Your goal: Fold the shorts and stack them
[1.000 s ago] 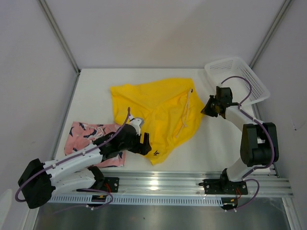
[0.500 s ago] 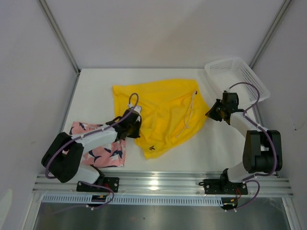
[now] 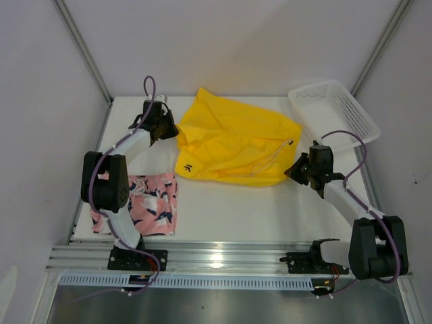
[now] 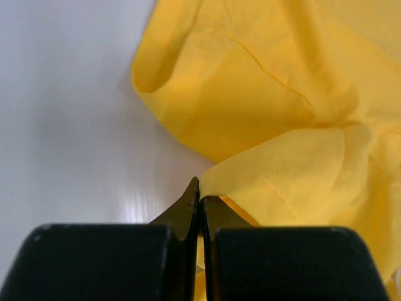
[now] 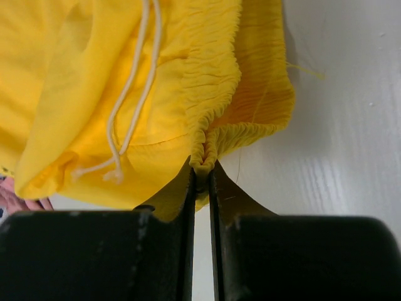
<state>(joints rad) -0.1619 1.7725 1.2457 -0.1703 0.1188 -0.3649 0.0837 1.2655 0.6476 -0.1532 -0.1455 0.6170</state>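
Yellow shorts (image 3: pixel 233 145) lie spread on the far part of the table (image 3: pixel 270 209). The left gripper (image 3: pixel 170 129) is closed on their hem and the right gripper (image 3: pixel 293 171) on the waistband. Pink shorts (image 3: pixel 154 206) lie at the near left.

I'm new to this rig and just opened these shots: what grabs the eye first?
The bright yellow shorts spread across the middle of the table, pinched at their far-left edge by the left pincer and at the waistband by the right pincer. Next come the pink printed shorts at the near left and the white basket in the far right corner.
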